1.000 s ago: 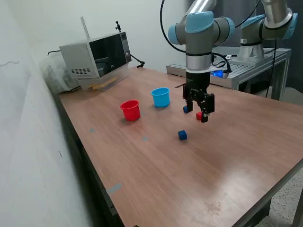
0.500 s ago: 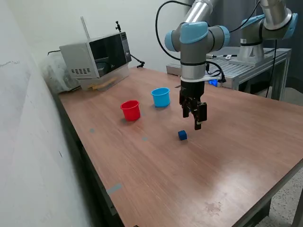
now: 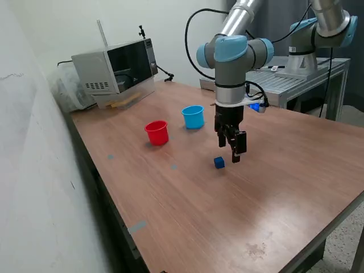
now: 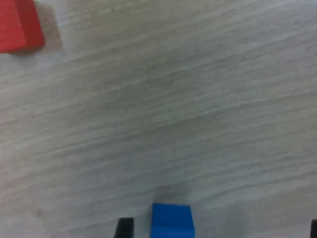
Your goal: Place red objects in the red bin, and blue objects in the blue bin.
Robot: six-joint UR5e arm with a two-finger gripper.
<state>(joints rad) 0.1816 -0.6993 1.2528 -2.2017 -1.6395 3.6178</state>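
Table (image 3: 187, 216) fills the near part of what I see from the exterior view, plain brown wood with a few marks. Going farther in, I find one blue cube (image 3: 219, 162) sitting on the wood. My gripper (image 3: 232, 149) hangs just above it, at about 1 o'clock from the cube. The fingers are spread apart and I see nothing between them, so the hand is open and holds nothing. In the wrist view the same blue cube (image 4: 171, 221) sits between two dark finger tips (image 4: 125, 227), and a red cube (image 4: 19, 26) lies well apart from it.

Farther back, at about 10 o'clock from the blue cube, stands the red cup (image 3: 157, 132). The light blue cup (image 3: 193, 116) stands near it, at about 2 o'clock from the red one. I cannot see inside either cup, so I cannot tell if any cubes are in them.

At the far edge sits a microwave (image 3: 116, 68).

I think the job is not far along. At least this blue cube and one red cube are out on the table. The other cubes may be hidden behind my arm. Next I should lower the hand, close on the blue cube, and carry it to the light blue cup.
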